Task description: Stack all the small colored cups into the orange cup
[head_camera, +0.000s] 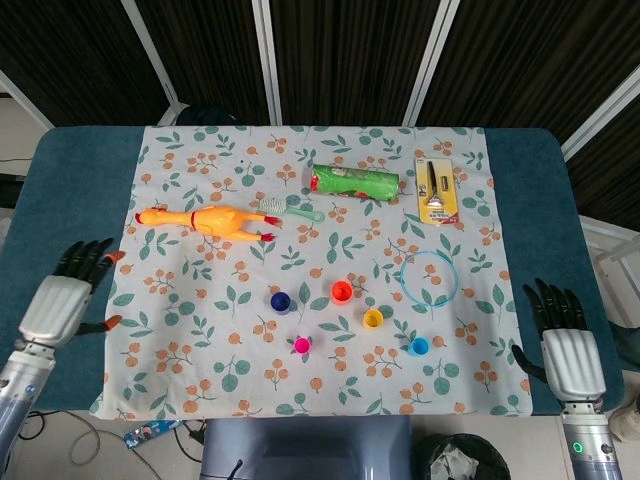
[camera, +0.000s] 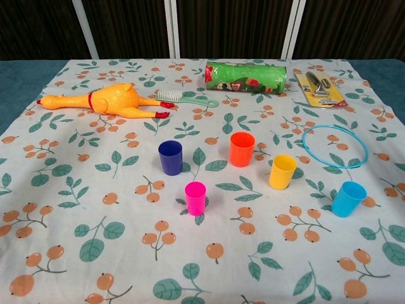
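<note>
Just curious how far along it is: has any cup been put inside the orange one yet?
No, the orange cup stands empty, and the dark blue, pink, yellow and light blue cups each stand apart on the cloth.

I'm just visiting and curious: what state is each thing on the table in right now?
orange cup: upright, empty
dark blue cup: upright, standing alone
pink cup: upright, standing alone
yellow cup: upright, standing alone
light blue cup: upright, standing alone
green can: lying on its side
left robot hand: open, holding nothing
right robot hand: open, holding nothing
</note>
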Motion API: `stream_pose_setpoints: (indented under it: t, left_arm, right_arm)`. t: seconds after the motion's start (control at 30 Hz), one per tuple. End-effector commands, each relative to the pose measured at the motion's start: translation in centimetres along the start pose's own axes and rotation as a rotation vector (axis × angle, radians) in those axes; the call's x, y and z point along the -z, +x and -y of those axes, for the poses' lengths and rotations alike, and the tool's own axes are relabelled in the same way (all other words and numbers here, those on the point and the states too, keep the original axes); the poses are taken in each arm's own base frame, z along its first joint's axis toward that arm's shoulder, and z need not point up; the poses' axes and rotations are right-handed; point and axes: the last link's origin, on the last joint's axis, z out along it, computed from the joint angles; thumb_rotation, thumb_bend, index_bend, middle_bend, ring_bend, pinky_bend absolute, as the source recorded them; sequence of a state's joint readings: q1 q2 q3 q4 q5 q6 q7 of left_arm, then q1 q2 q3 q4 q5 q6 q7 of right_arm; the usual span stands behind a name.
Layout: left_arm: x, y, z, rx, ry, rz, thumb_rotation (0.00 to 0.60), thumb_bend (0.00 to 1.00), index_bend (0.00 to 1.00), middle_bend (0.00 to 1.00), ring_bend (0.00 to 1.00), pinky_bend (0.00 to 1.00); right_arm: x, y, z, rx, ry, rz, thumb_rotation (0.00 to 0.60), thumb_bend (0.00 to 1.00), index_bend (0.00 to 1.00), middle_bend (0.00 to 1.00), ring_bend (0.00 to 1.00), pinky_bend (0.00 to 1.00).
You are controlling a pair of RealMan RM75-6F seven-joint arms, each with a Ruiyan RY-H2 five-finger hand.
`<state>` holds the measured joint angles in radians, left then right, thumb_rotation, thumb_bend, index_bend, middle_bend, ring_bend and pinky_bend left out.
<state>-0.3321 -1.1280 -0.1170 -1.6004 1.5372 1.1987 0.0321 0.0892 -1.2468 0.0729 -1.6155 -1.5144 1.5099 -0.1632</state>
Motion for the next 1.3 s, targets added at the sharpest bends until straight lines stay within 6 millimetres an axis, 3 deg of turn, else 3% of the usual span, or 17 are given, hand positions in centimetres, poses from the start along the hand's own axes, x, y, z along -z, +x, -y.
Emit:
stream_pose_setpoints:
  t: [0.03, 0.23, 0.57, 1.03, 1.3]
  left_arm:
    - [-5.6, 1.0, -4.3, -0.067, -0.148, 0.071, 0.6, 0.11, 0.16, 0.0, 0.0, 0.0]
    - [-8.1, 0.0, -9.3, -0.065, -0.243, 0.144, 0.6, 0.11, 0.19, 0.0, 0.0, 0.0]
    - [-10.9, -2.3, -15.1, -0.089, -0.319, 0.253, 0.6, 0.11, 0.19, 0.0, 0.0, 0.0]
    - [-12.5, -4.4, -19.7, -0.186, -0.321, 0.247, 0.6, 0.12, 0.26, 0.0, 0.0, 0.0]
    - [-13.1, -5.2, -20.9, -0.223, -0.302, 0.259, 0.6, 0.17, 0.3, 0.01, 0.0, 0.0]
  right_arm:
    - [0.0, -0.2, 0.1, 0.004, -0.001, 0.007, 0.6, 0.34, 0.0, 0.0, 0.0, 0.04]
    - [0.0, -0.5, 0.2, 0.01, 0.0, 0.018, 0.6, 0.34, 0.0, 0.0, 0.0, 0.04]
    - [-0.1, -0.6, 0.1, 0.007, -0.013, 0.02, 0.6, 0.34, 0.0, 0.0, 0.0, 0.04]
    - [-0.3, -0.7, -0.3, 0.001, -0.028, 0.024, 0.6, 0.34, 0.0, 0.0, 0.0, 0.04]
    - [-0.3, -0.6, -0.4, -0.001, -0.029, 0.023, 0.6, 0.34, 0.0, 0.0, 0.0, 0.04]
